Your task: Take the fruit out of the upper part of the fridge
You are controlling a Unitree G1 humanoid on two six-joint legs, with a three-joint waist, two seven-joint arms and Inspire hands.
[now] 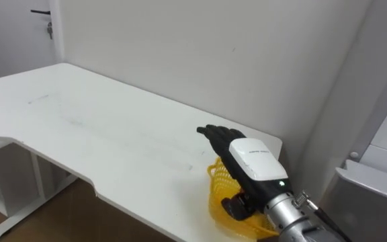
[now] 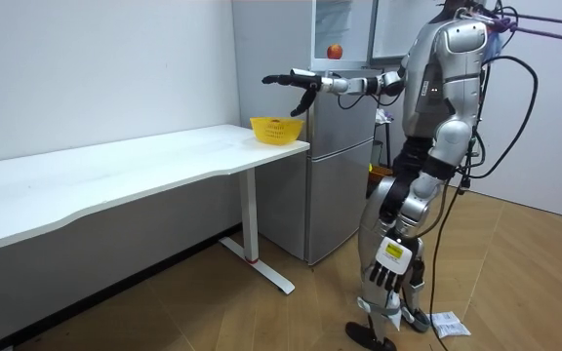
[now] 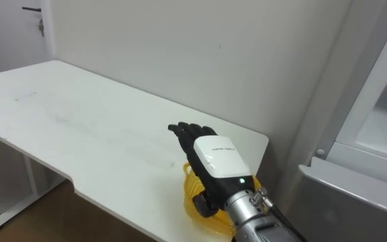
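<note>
My right hand [image 1: 250,161] reaches out flat above a yellow mesh basket [image 1: 219,195] that stands at the right end of the white table [image 1: 99,128]. Its fingers are straight and hold nothing. The hand hides most of the basket's inside. In the room view the same right hand [image 2: 296,83] hovers over the basket [image 2: 277,129]. A red apple [image 2: 334,51] sits in the fridge's open upper compartment, behind my arm. My left hand [image 2: 386,278] hangs relaxed at my side. I stand in front of the fridge [image 2: 340,185].
The grey fridge [image 3: 375,134] stands right beside the table's end, with its upper door [image 2: 388,29] swung open. A plain wall [image 1: 200,47] runs behind the table. Wooden floor [image 2: 213,312] lies in front of it.
</note>
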